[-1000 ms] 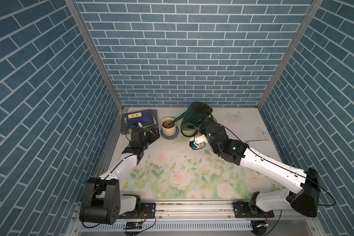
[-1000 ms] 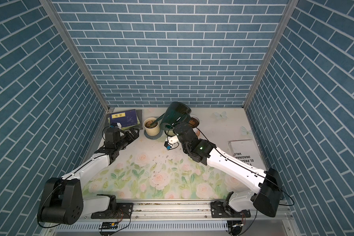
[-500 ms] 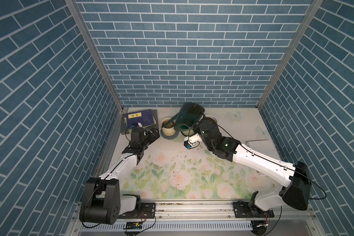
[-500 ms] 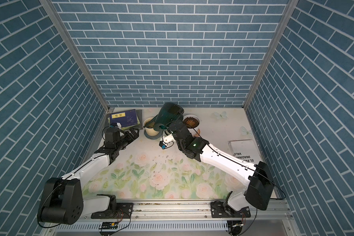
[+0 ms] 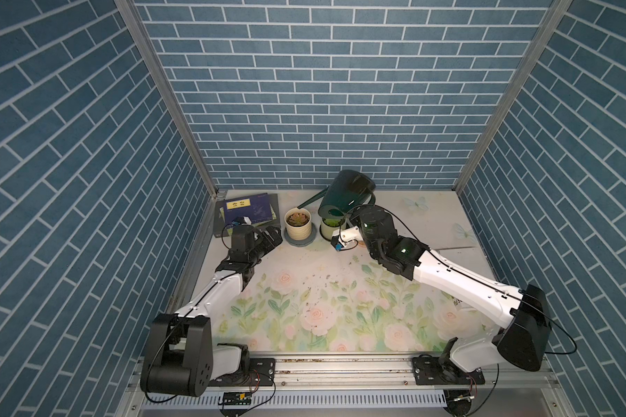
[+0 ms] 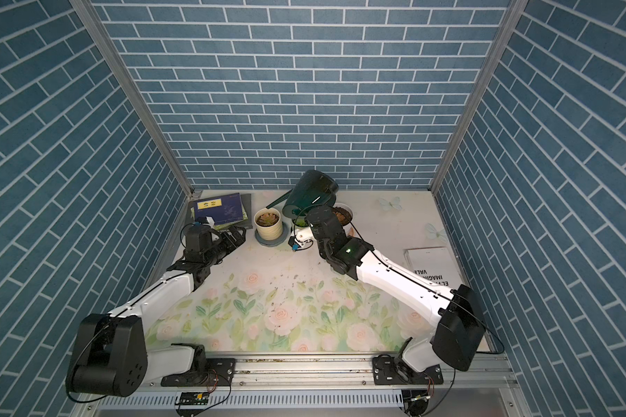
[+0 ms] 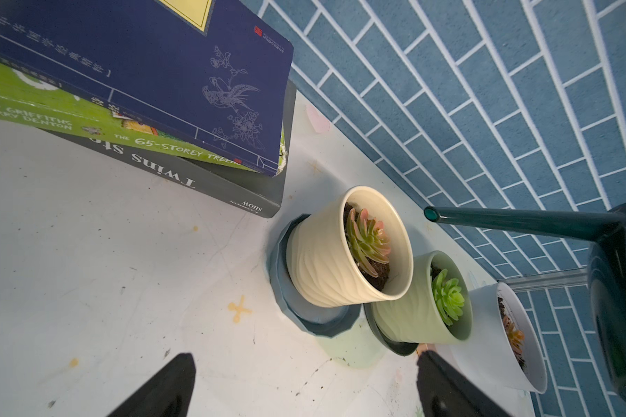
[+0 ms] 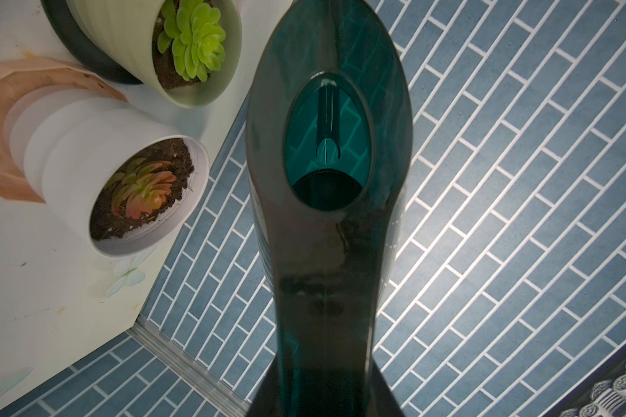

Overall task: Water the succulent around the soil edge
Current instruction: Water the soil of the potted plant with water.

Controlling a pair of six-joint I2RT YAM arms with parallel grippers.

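A pink-green succulent (image 7: pixel 367 242) grows in a cream ribbed pot (image 5: pixel 298 229) on a blue-grey saucer (image 7: pixel 315 321) at the back of the mat. My right gripper (image 8: pixel 327 397) is shut on the handle of a dark teal watering can (image 5: pixel 347 195), held tilted in the air. The can's spout tip (image 7: pixel 430 214) hangs just above the far rim of the cream pot (image 6: pixel 268 229); no water shows. My left gripper (image 7: pixel 304 382) hangs open above the mat, just left of the cream pot and holding nothing.
A green pot (image 7: pixel 412 317) with a lime succulent and a white pot (image 8: pixel 98 173) with a reddish one stand right of the cream pot, under the can. Stacked books (image 5: pixel 248 213) lie at the back left. A white book (image 6: pixel 430 263) lies at the right. Soil crumbs (image 5: pixel 318 285) dot the mat.
The right arm swung the can left over the cream pot, then drew it back a little to the right and toward the back wall. The left arm has not moved.
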